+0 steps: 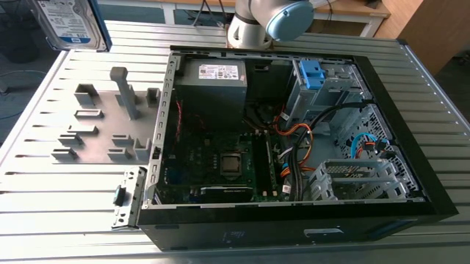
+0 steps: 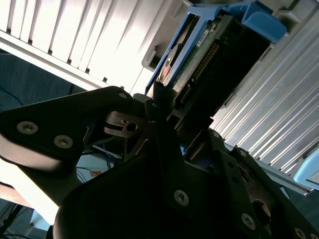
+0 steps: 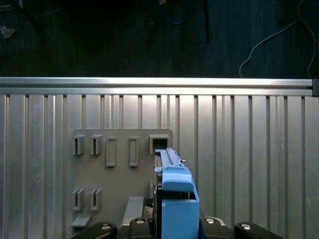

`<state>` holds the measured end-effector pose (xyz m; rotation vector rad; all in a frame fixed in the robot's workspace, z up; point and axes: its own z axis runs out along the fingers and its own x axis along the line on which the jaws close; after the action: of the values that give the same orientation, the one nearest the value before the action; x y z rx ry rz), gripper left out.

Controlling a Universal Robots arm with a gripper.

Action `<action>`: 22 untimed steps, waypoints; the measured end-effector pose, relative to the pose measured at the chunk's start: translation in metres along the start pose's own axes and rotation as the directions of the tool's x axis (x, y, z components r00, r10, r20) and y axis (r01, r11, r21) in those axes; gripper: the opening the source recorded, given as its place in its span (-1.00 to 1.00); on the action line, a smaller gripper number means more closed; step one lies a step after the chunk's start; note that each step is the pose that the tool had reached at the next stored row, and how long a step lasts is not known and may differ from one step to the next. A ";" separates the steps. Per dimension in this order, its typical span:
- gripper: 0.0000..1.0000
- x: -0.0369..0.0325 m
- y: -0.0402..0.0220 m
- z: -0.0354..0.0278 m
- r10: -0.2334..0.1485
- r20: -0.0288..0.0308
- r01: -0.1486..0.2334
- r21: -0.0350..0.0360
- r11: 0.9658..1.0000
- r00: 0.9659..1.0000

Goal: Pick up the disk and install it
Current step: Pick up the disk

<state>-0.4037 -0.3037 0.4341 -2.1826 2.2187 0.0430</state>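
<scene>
The disk (image 1: 70, 22), silver with a white-and-blue label and a blue bracket, hangs in the air at the exterior view's upper left, above the far left corner of the table. In the second wrist view my gripper (image 2: 168, 107) is shut on the disk (image 2: 212, 52), with its black fingers (image 2: 158, 99) clamped on the near end. In the first wrist view the disk (image 3: 173, 191) shows edge-on, blue bracket toward the camera, over the grey fixture plate (image 3: 119, 169).
An open black computer case (image 1: 294, 220) lies on the slatted aluminium table (image 1: 59, 192). Inside are a grey power supply box (image 1: 213, 82), a motherboard, cables and a drive bay with a blue clip (image 1: 311, 74). The grey fixture plate (image 1: 96, 132) with slots and posts lies left of the case.
</scene>
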 end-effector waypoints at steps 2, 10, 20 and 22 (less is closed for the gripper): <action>-0.27 0.0000 0.0000 -0.0009 0.000 0.000 0.000 0.000 1.000 1.000; -0.27 -0.0002 0.0000 -0.0043 0.000 0.000 0.000 0.000 1.000 1.000; -0.27 -0.0003 0.0000 -0.0080 0.000 0.000 0.000 0.000 1.000 1.000; -0.27 -0.0003 0.0000 -0.0087 0.000 0.000 0.000 0.000 1.000 1.000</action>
<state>-0.4037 -0.3037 0.4429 -2.1826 2.2187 0.0430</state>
